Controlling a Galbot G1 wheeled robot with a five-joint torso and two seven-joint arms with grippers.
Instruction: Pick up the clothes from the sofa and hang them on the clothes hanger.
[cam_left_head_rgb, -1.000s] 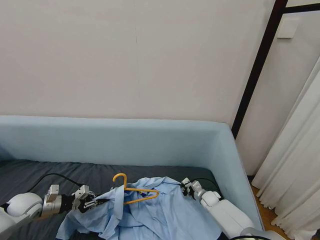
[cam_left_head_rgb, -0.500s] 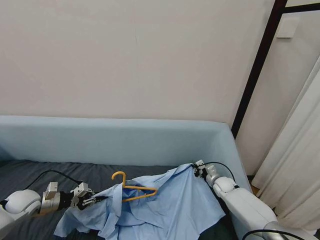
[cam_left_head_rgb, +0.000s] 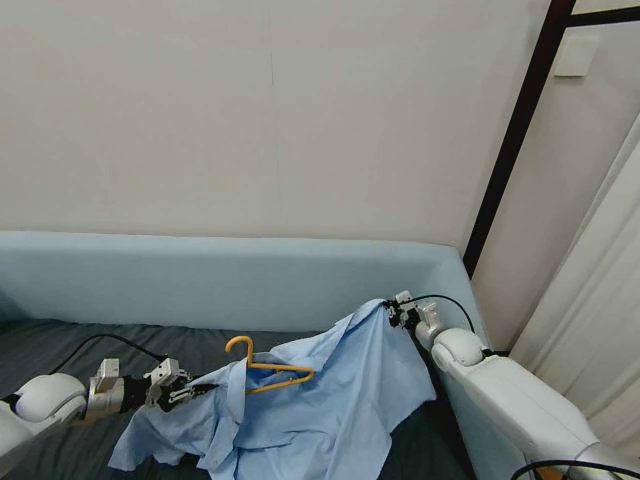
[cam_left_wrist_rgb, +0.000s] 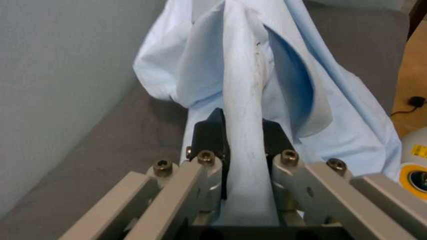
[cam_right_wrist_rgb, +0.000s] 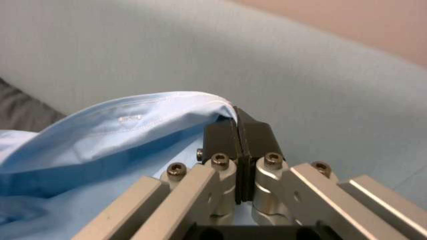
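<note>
A light blue shirt (cam_left_head_rgb: 320, 400) is stretched over the dark sofa seat, with an orange hanger (cam_left_head_rgb: 262, 367) lying partly inside it, hook up. My left gripper (cam_left_head_rgb: 180, 390) is low on the left, shut on a fold of the shirt (cam_left_wrist_rgb: 243, 125) that runs between its pads (cam_left_wrist_rgb: 208, 145). My right gripper (cam_left_head_rgb: 393, 312) is raised near the sofa's right back corner, shut on the shirt's edge (cam_right_wrist_rgb: 167, 107), which it holds up off the seat so the cloth drapes down from it.
The pale blue sofa back (cam_left_head_rgb: 200, 280) runs behind the shirt and its right arm (cam_left_head_rgb: 470, 330) stands beside my right gripper. A dark door frame (cam_left_head_rgb: 515, 140) and white curtain (cam_left_head_rgb: 590, 340) are to the right. Dark seat cushion (cam_left_head_rgb: 60, 345) lies bare at left.
My right gripper has risen and moved right toward the sofa corner, pulling the shirt's edge up and spreading the cloth. The left gripper has kept its hold, shifting slightly.
</note>
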